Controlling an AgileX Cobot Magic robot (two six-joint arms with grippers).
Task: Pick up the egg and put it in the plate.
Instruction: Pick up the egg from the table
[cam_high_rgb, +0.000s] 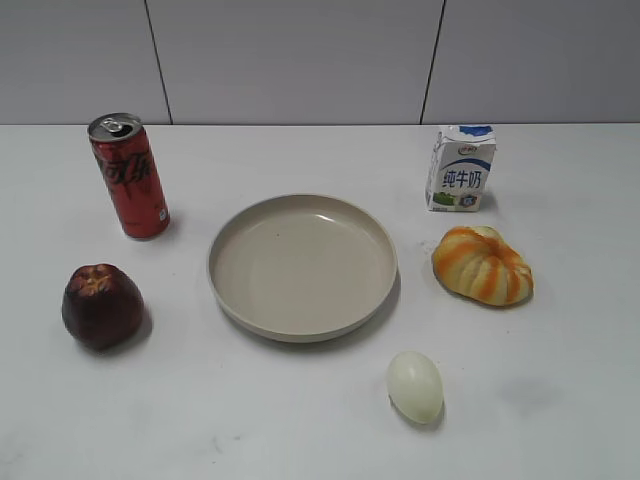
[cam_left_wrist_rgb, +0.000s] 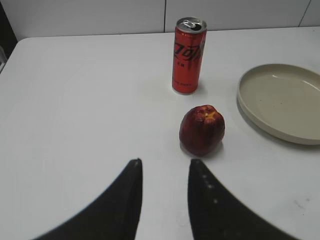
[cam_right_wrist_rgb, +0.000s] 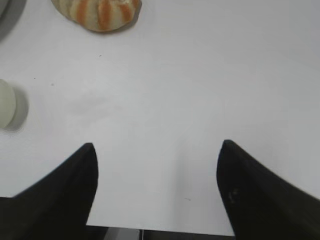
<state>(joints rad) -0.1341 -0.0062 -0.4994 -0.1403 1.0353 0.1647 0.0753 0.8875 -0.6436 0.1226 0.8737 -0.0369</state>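
Note:
The pale cream-white egg (cam_high_rgb: 415, 386) lies on the white table in front of the plate, to its right. In the right wrist view only part of the egg (cam_right_wrist_rgb: 7, 105) shows at the left edge. The round beige plate (cam_high_rgb: 229, 232) sits empty at the table's middle; its left part shows in the left wrist view (cam_left_wrist_rgb: 247, 102). My left gripper (cam_left_wrist_rgb: 165, 161) is open and empty, high above the table, well short of the dark red apple (cam_left_wrist_rgb: 202, 129). My right gripper (cam_right_wrist_rgb: 157, 145) is wide open and empty over bare table, to the right of the egg. Neither gripper shows in the exterior view.
A red cola can (cam_high_rgb: 129, 176) stands at the back left, the dark red apple (cam_high_rgb: 101, 306) at the front left. A milk carton (cam_high_rgb: 460, 168) stands at the back right. An orange-and-white striped bun-like lump (cam_high_rgb: 481, 264) lies right of the plate.

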